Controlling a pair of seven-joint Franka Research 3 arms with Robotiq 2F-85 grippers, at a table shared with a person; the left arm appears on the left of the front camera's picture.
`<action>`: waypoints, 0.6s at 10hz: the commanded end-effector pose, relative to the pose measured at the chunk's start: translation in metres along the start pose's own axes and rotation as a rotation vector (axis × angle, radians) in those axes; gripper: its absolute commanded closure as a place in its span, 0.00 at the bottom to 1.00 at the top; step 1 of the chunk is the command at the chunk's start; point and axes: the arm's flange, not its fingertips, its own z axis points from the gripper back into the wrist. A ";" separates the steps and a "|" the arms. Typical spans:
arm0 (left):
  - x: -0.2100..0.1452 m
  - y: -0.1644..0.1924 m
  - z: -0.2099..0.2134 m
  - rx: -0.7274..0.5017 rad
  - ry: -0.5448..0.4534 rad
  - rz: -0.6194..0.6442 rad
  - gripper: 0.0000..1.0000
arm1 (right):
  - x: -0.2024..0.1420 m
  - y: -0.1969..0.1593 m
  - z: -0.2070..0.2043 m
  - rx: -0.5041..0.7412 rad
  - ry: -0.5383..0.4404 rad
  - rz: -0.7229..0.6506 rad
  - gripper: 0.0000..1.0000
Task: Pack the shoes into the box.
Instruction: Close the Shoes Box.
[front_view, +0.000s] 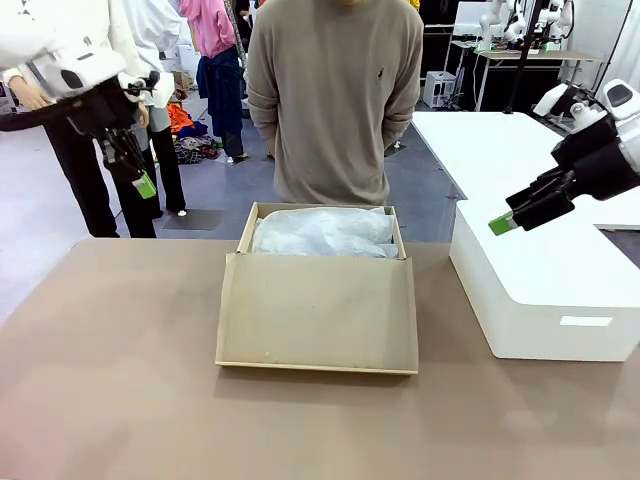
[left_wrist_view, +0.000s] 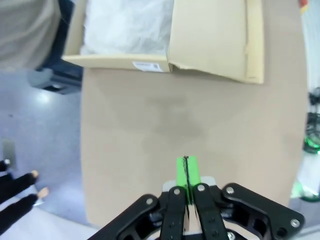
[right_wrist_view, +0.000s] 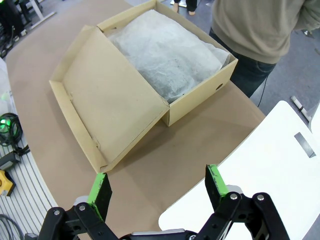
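Observation:
The tan cardboard box (front_view: 320, 235) sits mid-table with its flap lid (front_view: 318, 312) folded open toward me and white tissue paper (front_view: 322, 231) covering the inside. The shoes are hidden or out of view. High above the table's left edge hangs my left gripper (front_view: 146, 185), shut with nothing between its green pads (left_wrist_view: 187, 173); in its wrist view the box (left_wrist_view: 165, 37) lies far ahead. My right gripper (front_view: 503, 224) hovers open over the white box at the right, empty; its wrist view looks down on the box (right_wrist_view: 150, 75) and tissue (right_wrist_view: 167, 52).
A large white rounded-corner box (front_view: 545, 290) stands on the right side of the table. A person (front_view: 335, 100) in a tan sweater stands at the far edge behind the cardboard box. Bare brown tabletop (front_view: 110, 380) lies left and front.

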 end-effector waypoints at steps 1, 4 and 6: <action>-0.007 0.001 -0.016 -0.034 -0.075 0.075 1.00 | 0.000 -0.004 -0.001 0.016 -0.025 0.020 0.00; -0.024 0.007 -0.033 -0.162 -0.143 0.148 1.00 | 0.000 -0.004 -0.001 0.016 -0.025 0.020 0.00; -0.028 0.006 -0.032 -0.214 -0.082 0.163 1.00 | 0.000 -0.004 -0.001 0.016 -0.025 0.020 0.00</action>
